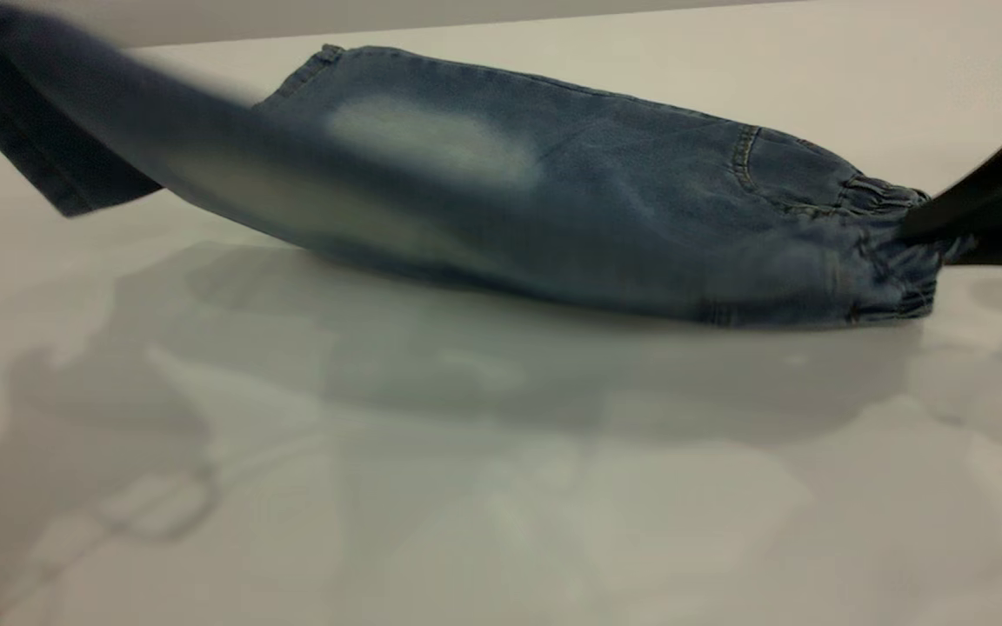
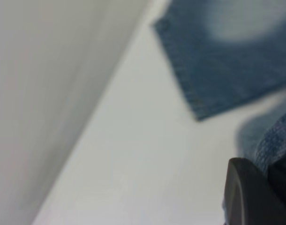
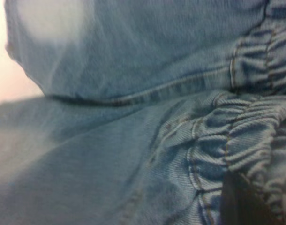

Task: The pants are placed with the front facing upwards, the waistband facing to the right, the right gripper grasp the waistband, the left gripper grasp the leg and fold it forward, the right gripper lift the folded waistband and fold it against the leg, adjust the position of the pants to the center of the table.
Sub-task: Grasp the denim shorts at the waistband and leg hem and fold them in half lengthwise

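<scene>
My right gripper (image 1: 923, 228) is pinching the waistband (image 1: 888, 248). The left gripper (image 2: 269, 180) seems clamped on a lifted leg. The pants (image 1: 553, 209) lie toward the table's (image 1: 501, 487) far edge, with lots of room in front.

the right gripper (image 1: 923, 228) reaches in low from the right, its black fingers (image 3: 244, 199) pinched shut on cloth. the left gripper (image 2: 269, 176) shows only one rounded black finger, seemingly clamped on fabric.

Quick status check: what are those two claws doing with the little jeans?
Right gripper shut on the waistband. Left gripper holds one leg raised. Pants mid-fold on the table. Nothing blocking.
</scene>
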